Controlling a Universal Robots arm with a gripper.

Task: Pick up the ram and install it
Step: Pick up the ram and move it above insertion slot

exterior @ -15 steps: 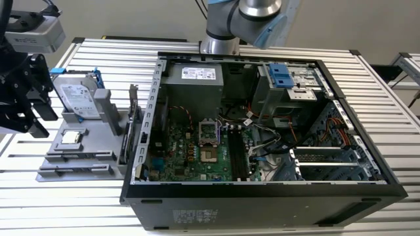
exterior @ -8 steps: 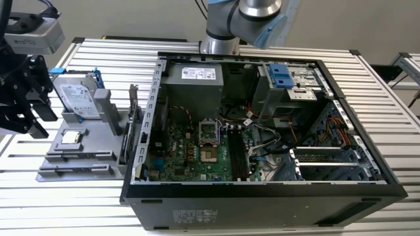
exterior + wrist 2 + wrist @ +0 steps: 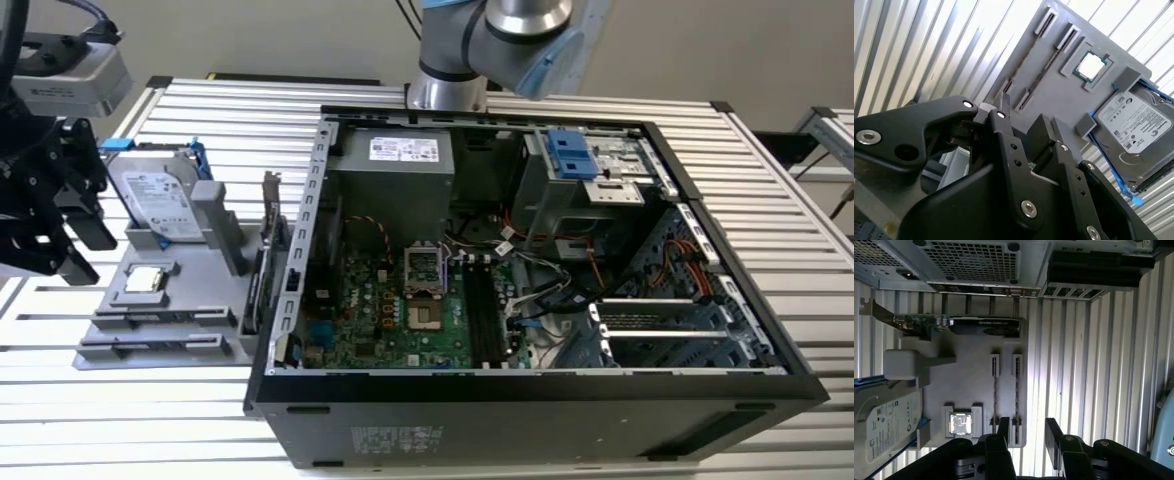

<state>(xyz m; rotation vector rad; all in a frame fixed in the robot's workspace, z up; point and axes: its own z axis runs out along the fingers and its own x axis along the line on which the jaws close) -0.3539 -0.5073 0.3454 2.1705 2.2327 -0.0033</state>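
The ram (image 3: pixel 1017 397) is a thin dark stick standing on edge in one of two long parallel holders of the grey tray (image 3: pixel 969 380). It also shows in the second wrist view as the ram (image 3: pixel 1048 62), and at the tray's front in the exterior view as the ram (image 3: pixel 158 319). My black gripper (image 3: pixel 1029 437) hangs above the tray's edge close to those holders. It is open, and its fingers (image 3: pixel 1003 426) have nothing between them. In the exterior view the gripper (image 3: pixel 67 235) is at the far left, above and beside the tray (image 3: pixel 200 290).
The tray also carries a silver processor chip (image 3: pixel 144 281), a hard drive (image 3: pixel 158 195) and a card with a metal bracket (image 3: pixel 274 250). An open computer case (image 3: pixel 534 390) lies on the exterior view's right, with the motherboard (image 3: pixel 400 310) and its black memory slots (image 3: pixel 487 315) showing.
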